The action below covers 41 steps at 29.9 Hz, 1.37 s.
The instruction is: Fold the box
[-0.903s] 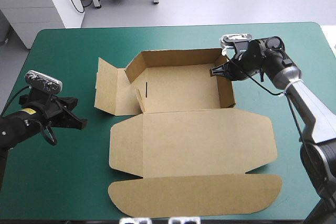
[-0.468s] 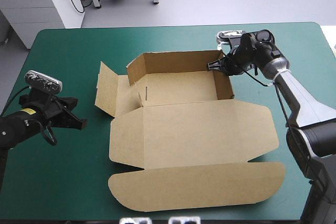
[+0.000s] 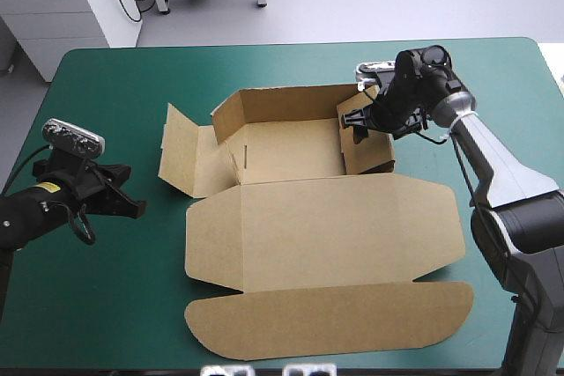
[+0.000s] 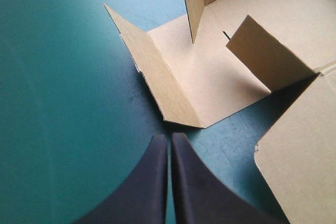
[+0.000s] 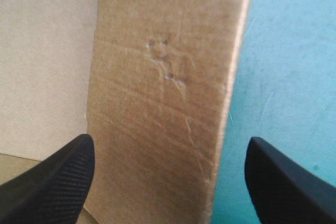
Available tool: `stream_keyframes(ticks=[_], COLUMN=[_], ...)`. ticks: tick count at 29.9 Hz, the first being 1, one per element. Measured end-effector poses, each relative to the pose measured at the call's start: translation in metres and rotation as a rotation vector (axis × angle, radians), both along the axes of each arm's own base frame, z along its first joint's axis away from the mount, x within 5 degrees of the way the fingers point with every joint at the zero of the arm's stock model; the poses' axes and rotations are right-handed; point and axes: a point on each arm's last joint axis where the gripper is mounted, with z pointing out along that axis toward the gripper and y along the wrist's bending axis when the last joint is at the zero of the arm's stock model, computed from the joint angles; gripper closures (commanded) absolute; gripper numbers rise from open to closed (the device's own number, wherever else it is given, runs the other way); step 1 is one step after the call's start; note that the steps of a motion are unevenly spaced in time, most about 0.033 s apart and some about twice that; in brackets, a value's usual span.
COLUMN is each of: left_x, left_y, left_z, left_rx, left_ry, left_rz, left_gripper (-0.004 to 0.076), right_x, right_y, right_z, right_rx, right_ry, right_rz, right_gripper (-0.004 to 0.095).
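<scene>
The right gripper (image 3: 355, 119) stands wide open, the brown box's (image 3: 326, 217) right wall (image 5: 163, 93) just ahead between its black fingers (image 5: 58, 177), while the left gripper (image 4: 169, 140), pinched shut on nothing, sits over the teal-green cover (image 3: 106, 288) with the box's left side flap (image 4: 210, 82) just ahead.

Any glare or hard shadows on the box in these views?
High view: even light, no glare on the box, only soft shadows at its raised walls. Left wrist view: dark shadow on the table beside the raised flap. Right wrist view: board evenly lit between the open right gripper.
</scene>
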Motion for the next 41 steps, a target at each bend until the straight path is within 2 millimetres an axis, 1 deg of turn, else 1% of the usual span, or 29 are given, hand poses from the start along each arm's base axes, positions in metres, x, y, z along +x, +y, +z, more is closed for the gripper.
stream_keyframes(ticks=[4, 8, 13, 21, 24, 32, 35, 36, 38, 39, 41], left_x=[0.000, -0.001, -0.001, -0.002, -0.002, -0.002, -0.002, -0.002, -0.002, -0.002, -0.002], left_y=[0.000, -0.001, -0.001, -0.001, -0.001, -0.001, -0.001, -0.001, -0.001, -0.001, -0.001], left_z=[0.000, -0.001, -0.001, -0.002, -0.002, -0.002, -0.002, -0.002, -0.002, -0.002, -0.002], left_rx=[0.000, -0.001, -0.002, -0.004, -0.005, -0.005, -0.005, -0.005, -0.005, -0.005, -0.005], left_ry=[0.003, 0.014, 0.019, 0.025, 0.025, 0.026, 0.026, 0.026, 0.026, 0.026, 0.026], left_rz=[-0.002, -0.008, -0.011, -0.014, -0.015, -0.015, -0.015, -0.015, -0.015, -0.015, -0.015], left_gripper=[0.0716, 0.0716, 0.0716, 0.0716, 0.0716, 0.0716, 0.0716, 0.0716, 0.0716, 0.0716, 0.0716], right_x=[-0.003, -0.012, -0.024, -0.024, -0.021, -0.007, -0.004, -0.003, -0.003, -0.002, -0.002], right_y=[0.000, 0.000, -0.003, -0.009, -0.008, -0.004, -0.004, -0.003, -0.003, -0.003, -0.002], right_z=[0.016, 0.023, 0.019, 0.015, 0.009, -0.025, -0.032, -0.034, -0.037, -0.038, -0.039], right_rx=[0.021, 0.043, 0.028, -0.027, -0.031, -0.053, -0.058, -0.059, -0.062, -0.062, -0.056], right_ry=[-0.032, -0.029, 0.003, 0.005, 0.020, 0.098, 0.112, 0.116, 0.121, 0.122, 0.125], right_rz=[0.001, 0.003, 0.001, -0.027, -0.029, -0.028, -0.028, -0.028, -0.023, -0.018, 0.003], right_gripper=[0.0159, 0.0159, 0.0159, 0.0167, 0.0167, 0.0175, 0.0236, 0.0275, 0.0373, 0.0453, 0.0578])
